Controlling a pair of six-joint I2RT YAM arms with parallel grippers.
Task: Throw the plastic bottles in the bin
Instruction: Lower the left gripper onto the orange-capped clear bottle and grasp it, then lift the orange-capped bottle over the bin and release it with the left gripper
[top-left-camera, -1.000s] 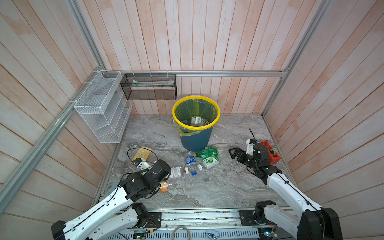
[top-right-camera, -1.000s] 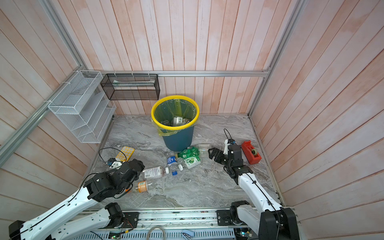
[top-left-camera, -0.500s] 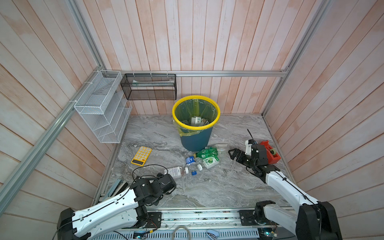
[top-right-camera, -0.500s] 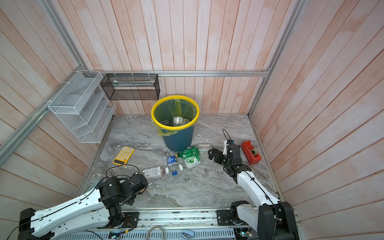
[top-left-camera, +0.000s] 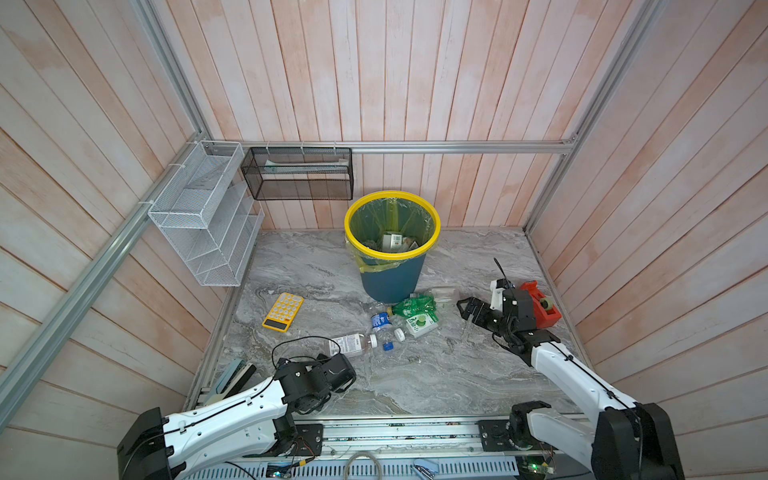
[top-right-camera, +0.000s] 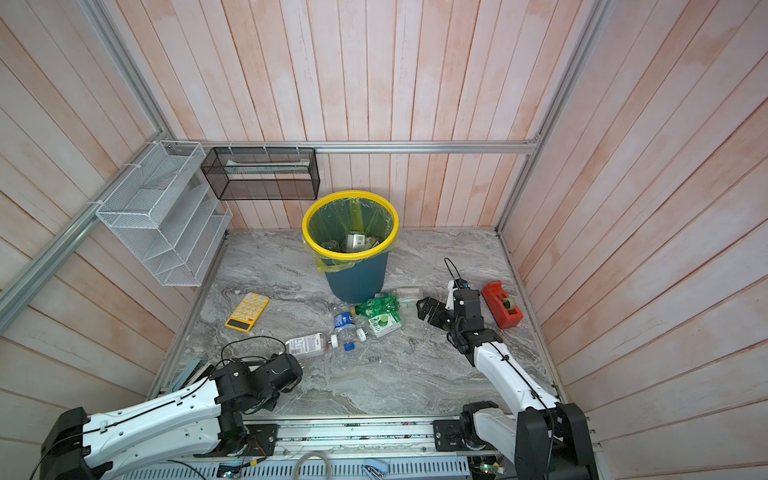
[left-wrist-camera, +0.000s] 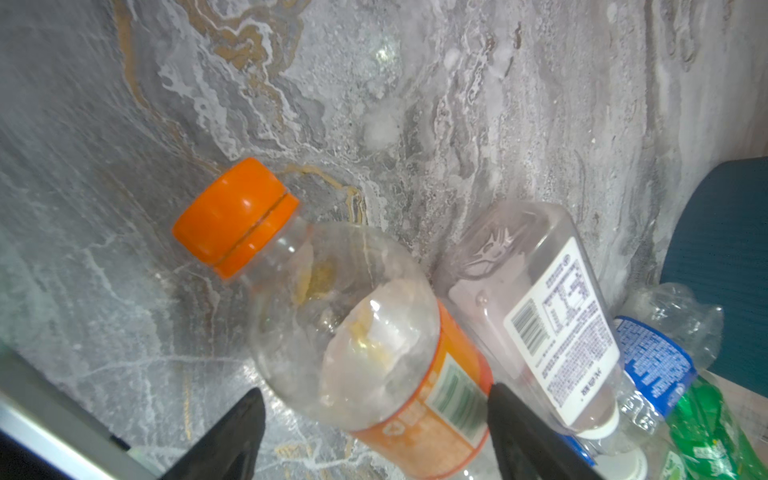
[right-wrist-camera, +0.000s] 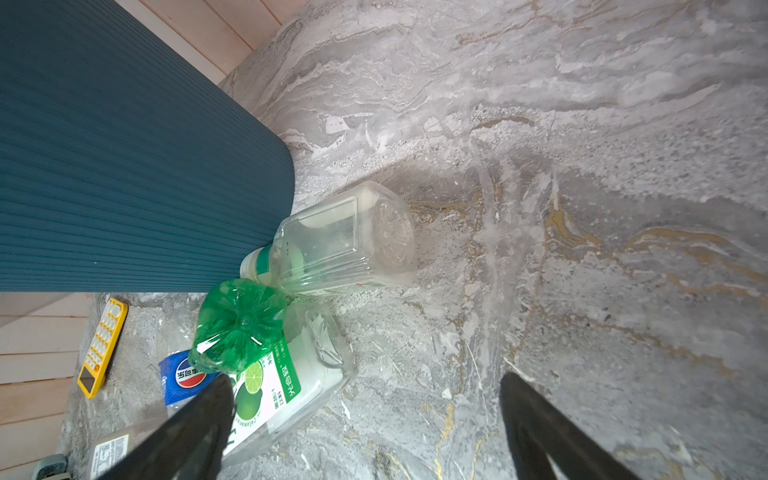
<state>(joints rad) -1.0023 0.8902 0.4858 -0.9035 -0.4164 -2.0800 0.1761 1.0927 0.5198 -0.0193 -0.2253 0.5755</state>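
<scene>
My left gripper (left-wrist-camera: 374, 390) straddles a clear bottle with an orange cap and label (left-wrist-camera: 353, 324). One finger touches the label and the other stands a little off. In both top views the left gripper (top-left-camera: 336, 370) (top-right-camera: 286, 372) hides that bottle. More plastic bottles lie before the bin (top-left-camera: 392, 282) (top-right-camera: 357, 282): a green one (top-left-camera: 415, 306) (right-wrist-camera: 241, 324), a lime-labelled one (right-wrist-camera: 291, 374), a blue-labelled one (top-left-camera: 380, 321), a white-labelled one (top-left-camera: 353, 344) (left-wrist-camera: 552, 316) and a square clear one (right-wrist-camera: 345, 237). My right gripper (top-left-camera: 463, 309) (right-wrist-camera: 365, 380) is open and empty, just right of them.
A yellow calculator (top-left-camera: 283, 311) lies left of the bottles. A red tape dispenser (top-left-camera: 540, 303) sits behind my right wrist. On the back-left walls hang a white mesh rack (top-left-camera: 203, 216) and a black mesh basket (top-left-camera: 299, 174). Several items lie inside the bin.
My left arm has drawn back from over the calculator and come down over the orange-capped bottle, with its jaws narrowing. The right gripper has barely shifted.
</scene>
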